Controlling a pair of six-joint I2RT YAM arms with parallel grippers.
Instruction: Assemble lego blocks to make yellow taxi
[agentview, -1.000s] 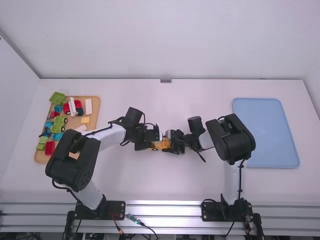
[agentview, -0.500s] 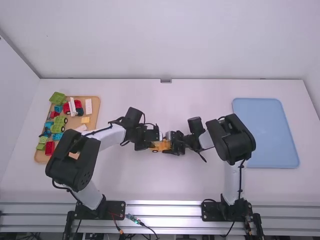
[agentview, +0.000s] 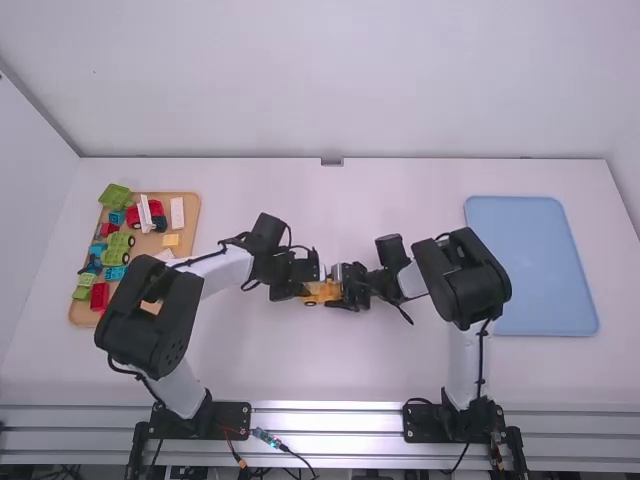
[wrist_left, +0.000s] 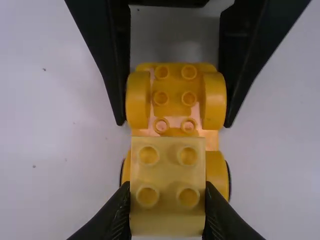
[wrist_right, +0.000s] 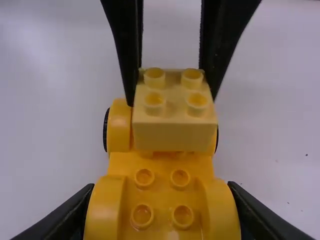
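Around the table's middle, my left gripper (agentview: 306, 285) and right gripper (agentview: 345, 285) meet at the orange-yellow car base (agentview: 322, 292). In the left wrist view my left gripper (wrist_left: 167, 212) is shut on a pale yellow four-stud block (wrist_left: 168, 167), studs up, over one end of the car base (wrist_left: 174, 102). My right gripper (wrist_right: 162, 215) is shut on the other end of the car base (wrist_right: 161, 170), against its fenders, in the right wrist view. Whether the pale yellow block (wrist_right: 175, 127) touches the base's studs, I cannot tell.
A wooden tray (agentview: 188, 245) at the left holds several red, green, blue and white pieces and a loose pale yellow block (agentview: 171, 240); the left arm passes over its near part. A blue tray (agentview: 535, 265) lies at the right, beyond the right arm.
The left arm has shifted very slightly to the right at its elbow. The right arm and the car base stay where they were.
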